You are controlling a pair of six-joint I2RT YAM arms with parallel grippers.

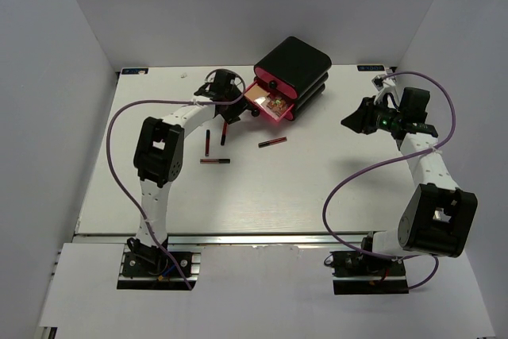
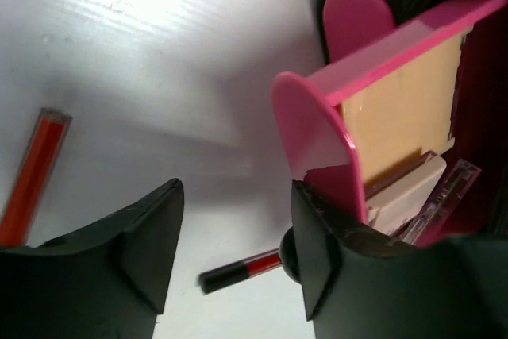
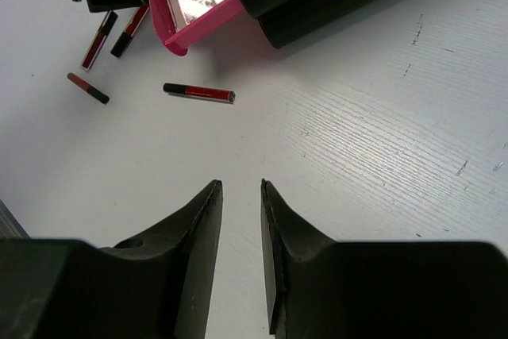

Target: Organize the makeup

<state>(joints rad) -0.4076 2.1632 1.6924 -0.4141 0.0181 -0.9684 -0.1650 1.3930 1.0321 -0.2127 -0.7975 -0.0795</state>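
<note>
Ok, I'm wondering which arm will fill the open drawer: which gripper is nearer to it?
Left. The left gripper is right at the drawer, by its pink front. The right gripper is far off to the right of the box, over bare table.

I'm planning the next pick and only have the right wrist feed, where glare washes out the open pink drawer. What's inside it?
Observer: In the left wrist view, the pink drawer holds flat beige palettes and a clear-cased stick.
Operator: Is the left gripper holding anything?
Observer: No. The left gripper is open and empty. A red-and-black stick lies on the table below its gap, ungripped.
</note>
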